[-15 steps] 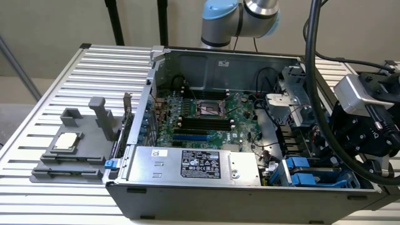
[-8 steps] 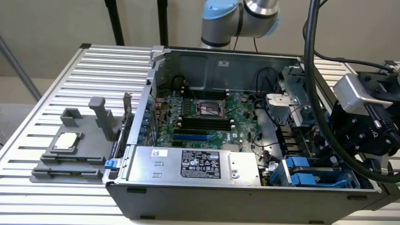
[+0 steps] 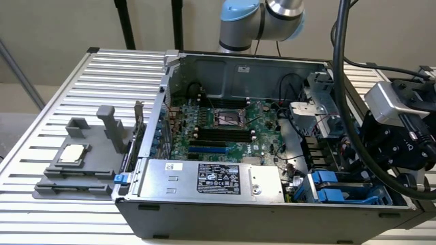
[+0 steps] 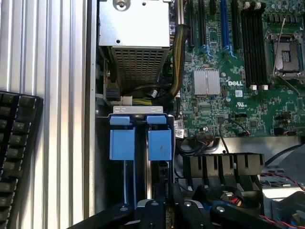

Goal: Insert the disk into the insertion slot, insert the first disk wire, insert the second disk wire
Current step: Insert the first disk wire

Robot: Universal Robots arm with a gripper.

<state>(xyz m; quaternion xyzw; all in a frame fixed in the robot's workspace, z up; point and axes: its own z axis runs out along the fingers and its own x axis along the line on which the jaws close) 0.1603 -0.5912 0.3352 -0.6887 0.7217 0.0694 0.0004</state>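
Note:
The insertion slot (image 4: pixel 136 157) is a dark metal bay at the open computer case's corner, with two blue latch tabs (image 4: pixel 140 138) side by side at its mouth. In the exterior view the same blue tabs (image 3: pixel 332 186) sit at the case's front right corner. The disk's silver body is hidden. My gripper (image 4: pixel 159 211) hangs just over the slot's rails, fingers shut, and I can make out nothing between them. In the exterior view the gripper (image 3: pixel 396 148) is at the case's right side, above the bay. A yellow-and-black wire bundle (image 4: pixel 177 62) runs beside the slot.
The larger silver box (image 3: pixel 218 178) with a black-and-white label fills the case's front. The green motherboard (image 3: pixel 221 127) lies behind it. A grey fixture (image 3: pixel 78 163) stands on the slatted table at the exterior view's left. A black keyboard (image 4: pixel 14 157) lies beside the case. A thick black cable (image 3: pixel 347 102) hangs beside the arm.

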